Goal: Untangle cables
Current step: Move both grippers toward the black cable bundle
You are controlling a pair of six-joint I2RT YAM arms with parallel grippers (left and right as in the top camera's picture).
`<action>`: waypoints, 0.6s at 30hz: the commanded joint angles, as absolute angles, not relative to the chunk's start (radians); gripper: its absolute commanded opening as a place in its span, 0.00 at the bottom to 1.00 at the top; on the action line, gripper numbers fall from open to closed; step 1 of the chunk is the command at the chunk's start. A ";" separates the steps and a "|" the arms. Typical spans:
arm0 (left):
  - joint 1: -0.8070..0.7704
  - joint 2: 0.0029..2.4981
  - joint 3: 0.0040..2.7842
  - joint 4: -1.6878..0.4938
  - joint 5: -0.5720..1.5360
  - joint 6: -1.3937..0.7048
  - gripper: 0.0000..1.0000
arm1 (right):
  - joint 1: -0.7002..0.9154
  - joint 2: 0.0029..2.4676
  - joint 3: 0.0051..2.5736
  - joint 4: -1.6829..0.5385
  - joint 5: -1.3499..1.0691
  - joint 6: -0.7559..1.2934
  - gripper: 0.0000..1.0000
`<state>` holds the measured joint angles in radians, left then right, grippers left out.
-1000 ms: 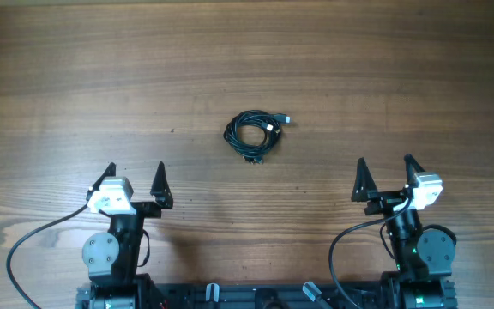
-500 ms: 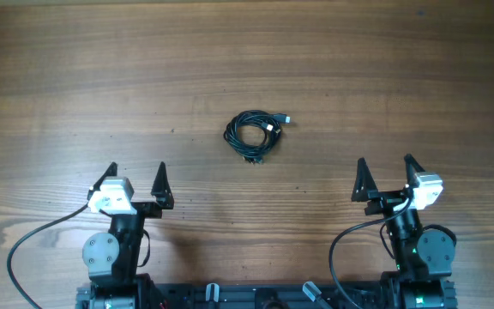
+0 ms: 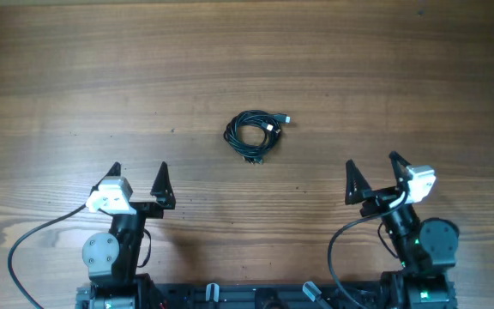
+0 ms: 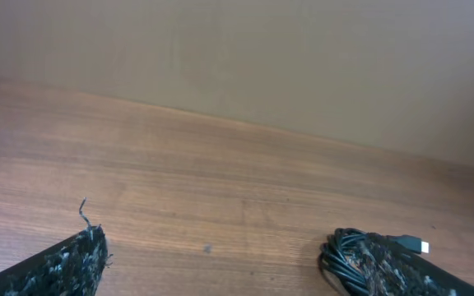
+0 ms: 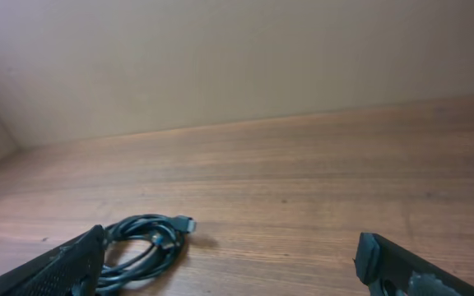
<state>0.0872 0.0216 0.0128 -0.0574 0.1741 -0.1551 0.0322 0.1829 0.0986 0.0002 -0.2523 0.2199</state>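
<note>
- Black and thin, the cables [image 3: 254,133] lie wound into one small, roughly round bundle of overlapping loops. It rests on the wooden table [image 3: 75,69], just above the middle of the overhead frame.
- One plug end [image 3: 286,119] sticks out at the bundle's upper right, and its tip is pale and silvery. Another small pale spot shows inside the loops.
- In the left wrist view the bundle sits at the lower right edge, partly hidden behind one dark finger, with the silvery plug pointing right.
- In the right wrist view the bundle lies at the lower left, just beside the finger on that side.
- The left gripper [image 3: 136,172] is at the lower left of the overhead frame. Its fingers are spread wide with nothing between them, well apart from the bundle.
- The right gripper [image 3: 372,163] is at the lower right, also spread wide and empty, and well apart from the bundle.
- Compared with half a second ago, the right gripper has shifted a little to the left and turned slightly.
- The left gripper has barely shifted, and the bundle lies as it did.
</note>
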 commanded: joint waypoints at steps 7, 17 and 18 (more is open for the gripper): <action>0.092 0.195 0.235 -0.151 0.199 -0.173 1.00 | 0.036 0.558 0.418 -0.041 -0.340 0.234 1.00; 0.092 0.594 0.545 -0.202 0.368 -0.226 1.00 | 0.036 0.947 0.768 -0.146 -0.427 0.193 1.00; 0.092 0.641 0.577 -0.206 0.397 -0.226 1.00 | 0.036 0.984 0.798 -0.154 -0.444 0.176 1.00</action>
<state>0.0872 0.5060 0.4694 -0.1902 0.2924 -0.1856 0.0322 0.8883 0.6998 -0.1402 -0.3641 0.2188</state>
